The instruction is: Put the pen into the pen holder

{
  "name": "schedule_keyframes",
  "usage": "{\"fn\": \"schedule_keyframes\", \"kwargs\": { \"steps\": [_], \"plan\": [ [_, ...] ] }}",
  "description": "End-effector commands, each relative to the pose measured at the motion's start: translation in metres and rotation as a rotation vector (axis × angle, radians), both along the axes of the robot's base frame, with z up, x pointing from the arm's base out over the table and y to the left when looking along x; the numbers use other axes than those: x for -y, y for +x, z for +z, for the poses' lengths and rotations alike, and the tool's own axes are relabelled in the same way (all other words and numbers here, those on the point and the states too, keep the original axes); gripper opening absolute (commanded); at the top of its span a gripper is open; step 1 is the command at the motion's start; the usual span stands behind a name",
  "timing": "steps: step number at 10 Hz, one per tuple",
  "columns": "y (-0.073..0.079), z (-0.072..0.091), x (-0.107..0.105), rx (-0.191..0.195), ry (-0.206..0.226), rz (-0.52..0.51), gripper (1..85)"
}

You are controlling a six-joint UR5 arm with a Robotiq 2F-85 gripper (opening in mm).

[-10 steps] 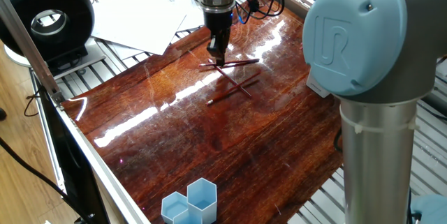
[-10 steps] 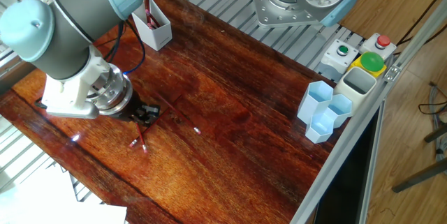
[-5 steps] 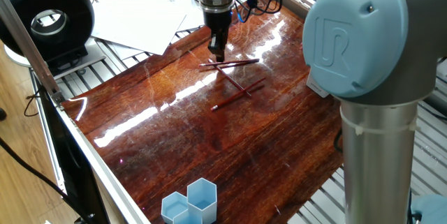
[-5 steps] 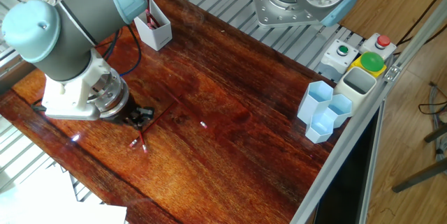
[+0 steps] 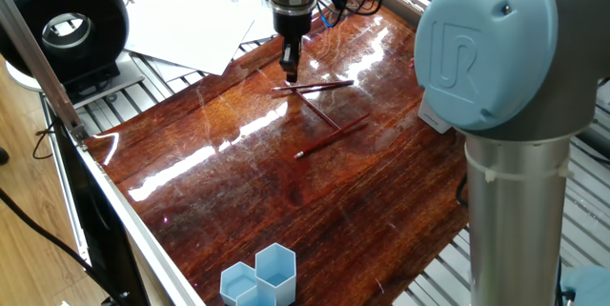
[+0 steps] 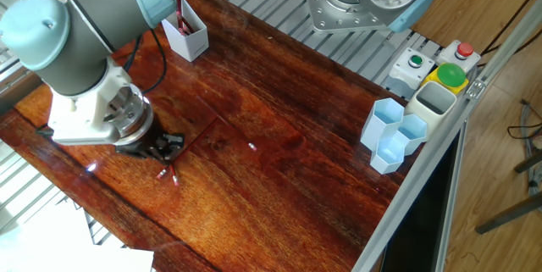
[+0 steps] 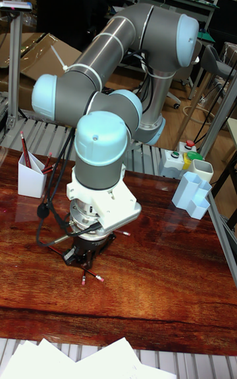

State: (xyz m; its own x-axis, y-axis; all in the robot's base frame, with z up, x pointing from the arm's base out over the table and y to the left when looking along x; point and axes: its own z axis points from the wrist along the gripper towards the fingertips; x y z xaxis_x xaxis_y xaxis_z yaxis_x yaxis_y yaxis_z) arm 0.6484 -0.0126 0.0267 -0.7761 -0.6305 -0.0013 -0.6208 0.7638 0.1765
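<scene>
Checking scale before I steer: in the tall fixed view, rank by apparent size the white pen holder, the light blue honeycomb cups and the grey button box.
1. Light blue hexagonal honeycomb cups.
2. White angular plastic pen holder, slightly smaller.
3. Grey button box, though farther back and partly hidden, so unsure.

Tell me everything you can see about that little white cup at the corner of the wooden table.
The pen holder is a small white, plastic-looking cup with flat angular sides and a slanted, pointed rim. It stands upright near a corner of the glossy wooden table, apart from the arm. At least one red pen already stands tilted inside, poking out above the rim.
</scene>
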Motion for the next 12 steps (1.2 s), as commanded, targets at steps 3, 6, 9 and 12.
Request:
{"fn": "schedule_keyframes", "kwargs": {
  "steps": [3,6,9,12],
  "plan": [
    [0.005,-0.008,-0.015,0.039,0.056,0.027,55.7],
    [0.01,-0.007,-0.014,0.061,0.058,0.059,62.0],
    [-0.003,-0.002,0.005,-0.01,-0.025,0.069,64.0],
    [0.001,0.008,0.025,-0.006,-0.14,0.1,62.0]
  ]
}}
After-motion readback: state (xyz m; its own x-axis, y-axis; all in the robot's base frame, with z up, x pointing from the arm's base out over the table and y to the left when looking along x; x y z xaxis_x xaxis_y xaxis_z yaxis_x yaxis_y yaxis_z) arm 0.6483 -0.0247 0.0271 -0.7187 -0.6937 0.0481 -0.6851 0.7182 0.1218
